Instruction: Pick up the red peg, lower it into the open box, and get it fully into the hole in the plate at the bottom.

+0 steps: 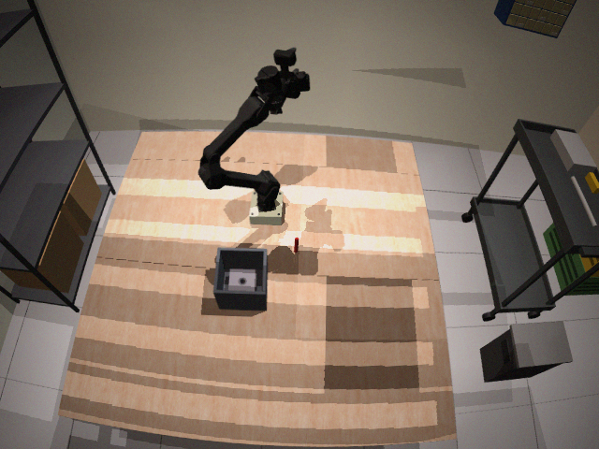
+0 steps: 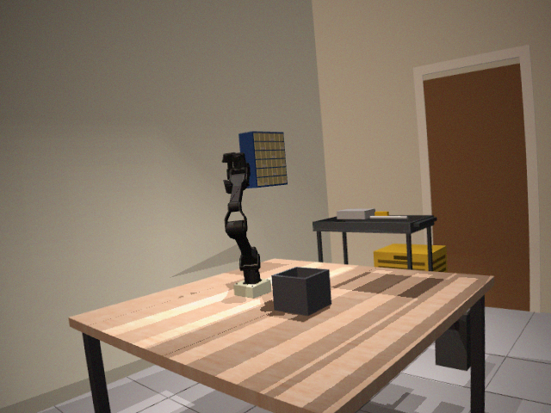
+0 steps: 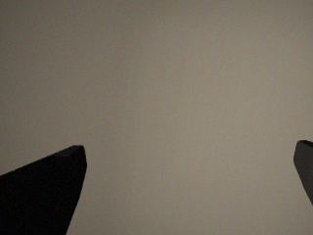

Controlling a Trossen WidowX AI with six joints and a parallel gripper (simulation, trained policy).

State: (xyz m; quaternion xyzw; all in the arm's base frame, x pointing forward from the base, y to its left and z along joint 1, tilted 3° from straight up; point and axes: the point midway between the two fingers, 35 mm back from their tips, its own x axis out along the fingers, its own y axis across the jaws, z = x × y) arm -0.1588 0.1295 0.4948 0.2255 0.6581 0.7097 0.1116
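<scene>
The red peg stands on the table to the right of the box, in front of the arm's base; it does not show in the exterior view or in the wrist view. The dark open box stands on the table in front of the base. At its bottom lies a light plate with a dark hole at its middle, and no peg is in it. My gripper is open and empty, raised high above the table and well away from peg and box. The wrist view shows only wall between the wide-apart fingers.
The arm's pale base is fixed on the wooden table, behind the box. A dark shelf rack is off the left side. A cart stands off the right side. A wall rises behind the arm.
</scene>
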